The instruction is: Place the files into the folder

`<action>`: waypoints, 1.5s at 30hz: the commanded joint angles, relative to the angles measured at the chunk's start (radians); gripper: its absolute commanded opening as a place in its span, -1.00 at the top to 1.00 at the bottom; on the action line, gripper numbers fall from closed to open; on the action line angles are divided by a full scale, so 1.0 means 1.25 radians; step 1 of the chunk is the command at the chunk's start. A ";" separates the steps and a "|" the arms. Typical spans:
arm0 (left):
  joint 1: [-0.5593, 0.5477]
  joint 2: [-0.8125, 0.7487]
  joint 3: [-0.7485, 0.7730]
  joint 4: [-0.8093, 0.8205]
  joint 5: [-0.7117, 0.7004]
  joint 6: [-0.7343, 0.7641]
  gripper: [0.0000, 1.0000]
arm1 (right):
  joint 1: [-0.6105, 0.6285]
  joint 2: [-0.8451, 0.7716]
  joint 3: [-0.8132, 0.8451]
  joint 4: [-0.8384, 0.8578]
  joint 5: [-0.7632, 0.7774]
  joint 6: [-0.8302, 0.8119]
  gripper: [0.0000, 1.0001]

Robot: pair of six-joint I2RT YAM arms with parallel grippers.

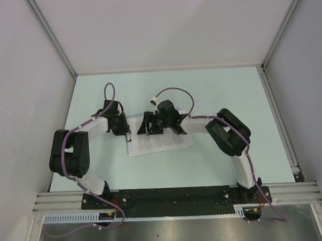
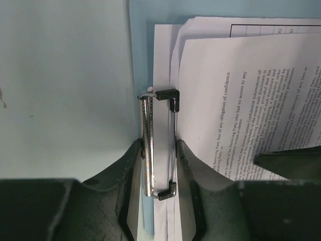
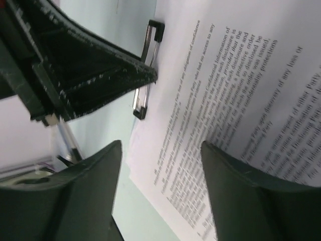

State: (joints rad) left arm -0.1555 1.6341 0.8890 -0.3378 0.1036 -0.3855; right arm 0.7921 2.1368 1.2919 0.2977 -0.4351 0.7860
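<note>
The files (image 1: pixel 161 142) lie fanned on the folder (image 2: pixel 143 45) between your arms, top sheets' edges just beside the clip (image 2: pixel 148 135). Your left gripper (image 2: pixel 159 148) pinches that clip. Your right gripper (image 3: pixel 161 145) hovers spread over the sheets, nearer them. Push leftward, across the clip's long axis, I'd judge.

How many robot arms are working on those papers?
2: left arm at the papers' left edge, left gripper pinching the silver clip; right arm over the papers. None hidden.
</note>
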 commanded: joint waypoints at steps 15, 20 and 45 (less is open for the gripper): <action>-0.008 0.021 -0.040 -0.005 0.048 -0.028 1.00 | -0.248 -0.276 -0.045 -0.525 0.184 -0.498 -0.91; -0.008 0.021 -0.046 0.008 0.079 -0.025 1.00 | -0.274 -0.242 -0.064 -0.500 0.138 -0.500 -0.99; -0.002 0.001 -0.068 0.047 0.175 -0.051 1.00 | -0.255 -0.188 -0.167 -0.286 0.033 -0.306 -0.59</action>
State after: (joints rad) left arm -0.1555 1.6325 0.8463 -0.2413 0.2565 -0.4217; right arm 0.4580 1.8645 1.0962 -0.0841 -0.3782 0.3717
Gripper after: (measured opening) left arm 0.333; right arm 0.810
